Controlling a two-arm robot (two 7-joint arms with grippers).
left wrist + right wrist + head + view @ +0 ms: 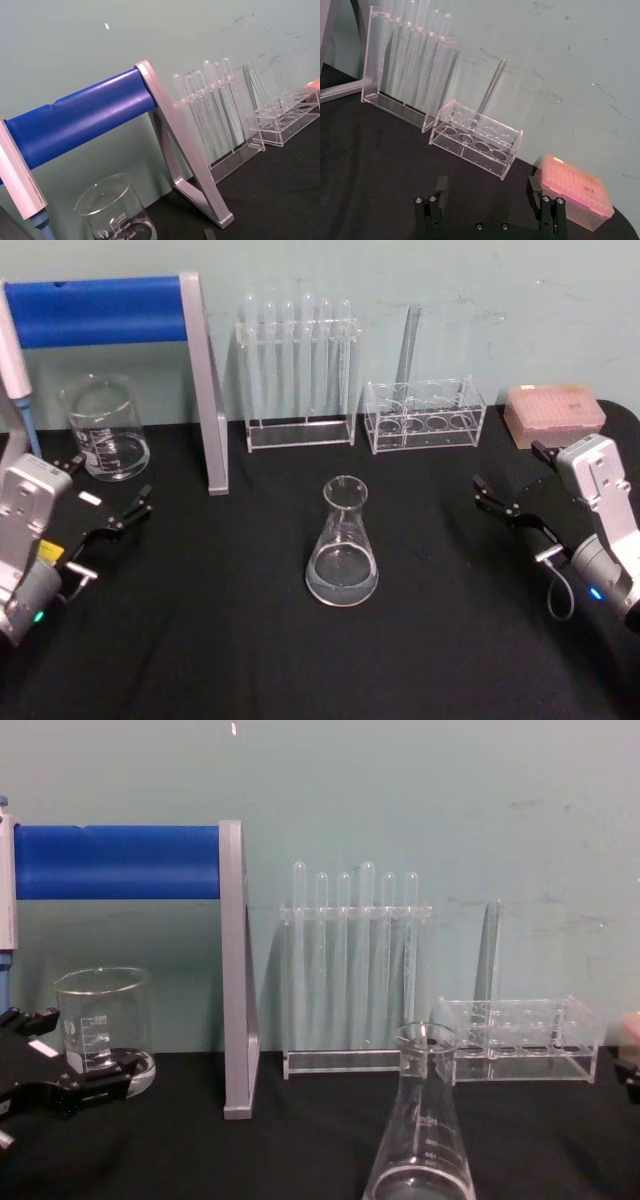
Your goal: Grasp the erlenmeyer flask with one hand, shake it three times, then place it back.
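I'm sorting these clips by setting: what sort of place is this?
Likely a lab bench: a conical flask, a beaker and a rack of test tubes stand on a black table.

A pale green wall (500, 300), scuffed and marked in places, runs behind a table (200, 640) covered in matte black. A stand (205, 390) with a blue bar and a grey metal leg rises at the table's back edge against that wall. Just right of the stand is a tall clear rack (298, 435), farther right a low clear rack (425, 425), then a pink box (555, 412). The light is soft and even, with a small bright speck (233, 729) on the wall above the stand.
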